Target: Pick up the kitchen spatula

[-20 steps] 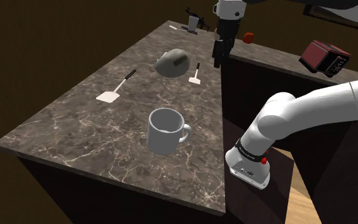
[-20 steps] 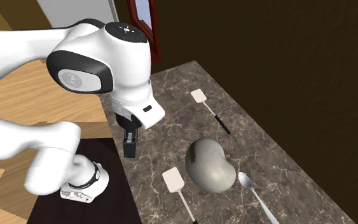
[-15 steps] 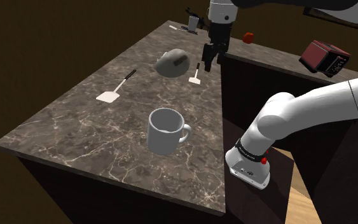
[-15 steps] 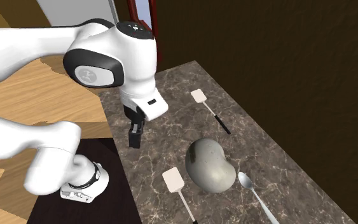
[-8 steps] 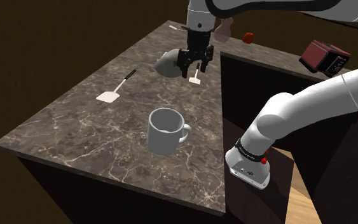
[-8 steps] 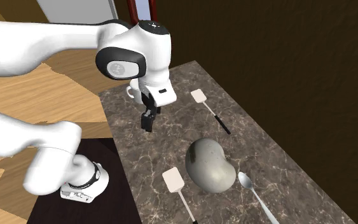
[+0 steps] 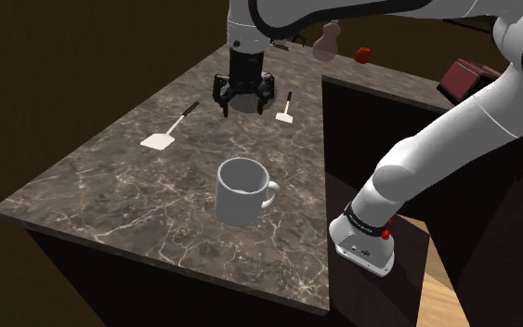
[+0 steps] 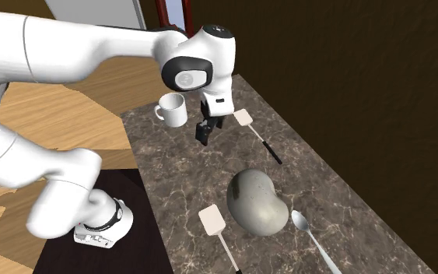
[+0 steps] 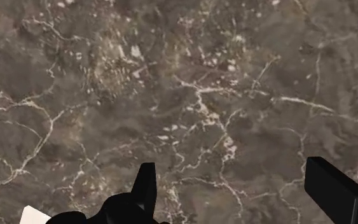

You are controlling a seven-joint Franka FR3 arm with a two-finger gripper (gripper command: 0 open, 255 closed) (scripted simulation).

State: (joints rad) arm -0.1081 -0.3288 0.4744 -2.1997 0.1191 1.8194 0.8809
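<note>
Two white-bladed spatulas with thin dark handles lie on the marble counter (image 7: pixel 111 176). The longer spatula (image 7: pixel 168 129) (image 8: pixel 256 132) lies toward the shoulder view's left. The shorter spatula (image 7: pixel 285 111) (image 8: pixel 213 224) lies nearer the counter's right edge. My black gripper (image 7: pixel 245 105) (image 8: pixel 204 131) hangs open between them, a little above the stone, holding nothing. In the wrist view the gripper (image 9: pixel 234 197) has its fingers (image 9: pixel 147 186) wide apart over bare marble, and a white corner (image 9: pixel 34 217) shows beside them.
A white mug (image 7: pixel 241 191) (image 8: pixel 172 110) stands near the counter's front. A grey rounded lump (image 8: pixel 257 202) and a spoon (image 8: pixel 312 232) lie past the shorter spatula. A red box (image 7: pixel 473 82) sits on the side surface.
The arm has swung to the shoulder view's left, from above the shorter spatula to in front of the grey lump, nearer the longer spatula. The fingers stayed open.
</note>
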